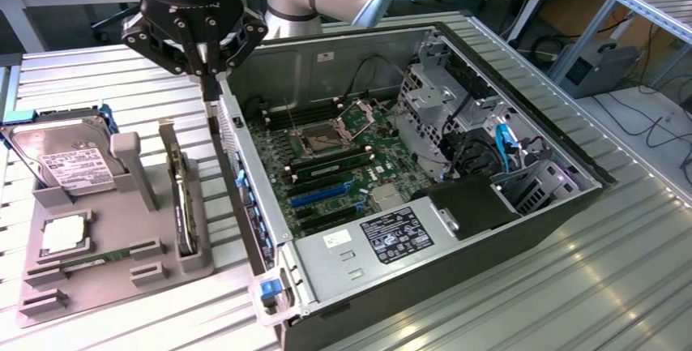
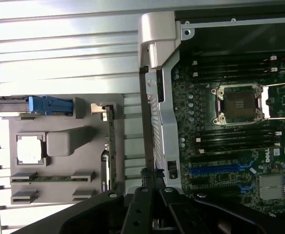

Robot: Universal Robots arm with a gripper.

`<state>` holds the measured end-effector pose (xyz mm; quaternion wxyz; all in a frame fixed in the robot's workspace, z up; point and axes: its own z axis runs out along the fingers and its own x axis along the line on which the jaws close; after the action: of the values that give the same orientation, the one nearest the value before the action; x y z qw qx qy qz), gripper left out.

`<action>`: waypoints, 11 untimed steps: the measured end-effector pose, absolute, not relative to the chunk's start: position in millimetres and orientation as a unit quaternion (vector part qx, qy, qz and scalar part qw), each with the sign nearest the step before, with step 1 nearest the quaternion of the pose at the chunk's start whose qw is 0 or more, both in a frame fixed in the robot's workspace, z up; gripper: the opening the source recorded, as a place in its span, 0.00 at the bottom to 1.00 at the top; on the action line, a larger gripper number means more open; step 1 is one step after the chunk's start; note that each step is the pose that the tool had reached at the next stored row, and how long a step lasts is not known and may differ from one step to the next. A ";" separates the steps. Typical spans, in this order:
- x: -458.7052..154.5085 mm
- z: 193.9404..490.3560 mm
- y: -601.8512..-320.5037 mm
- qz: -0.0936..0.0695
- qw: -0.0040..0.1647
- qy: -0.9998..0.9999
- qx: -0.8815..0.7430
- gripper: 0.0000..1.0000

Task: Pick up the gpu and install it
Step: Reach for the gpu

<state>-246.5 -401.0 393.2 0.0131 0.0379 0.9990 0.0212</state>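
Jaws clenched, empty, above the case wall (image 1: pixel 229 156); graphics card (image 1: pixel 186 197) stands below, beside them, so best centre squarely over its top edge

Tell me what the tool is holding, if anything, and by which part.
Nothing. The tool is shut and empty near the computer case edge; the gpu stands upright in the grey holder.

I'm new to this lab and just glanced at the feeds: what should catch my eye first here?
The open computer case lies on its side mid-table, its green motherboard exposed. The black gripper, shut and holding nothing, hangs over the case wall on the exterior view's left. Beside it, a grey holder has the gpu standing on edge next to a hard drive.
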 end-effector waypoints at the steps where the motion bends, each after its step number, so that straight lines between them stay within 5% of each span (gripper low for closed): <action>1: -246.7 393.3 -401.0 0.021 0.013 0.999 0.038 0.11; 11: -248.9 393.2 -401.0 0.021 0.013 0.999 0.038 0.11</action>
<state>-248.9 -401.0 393.2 0.0131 0.0379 0.9990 0.0212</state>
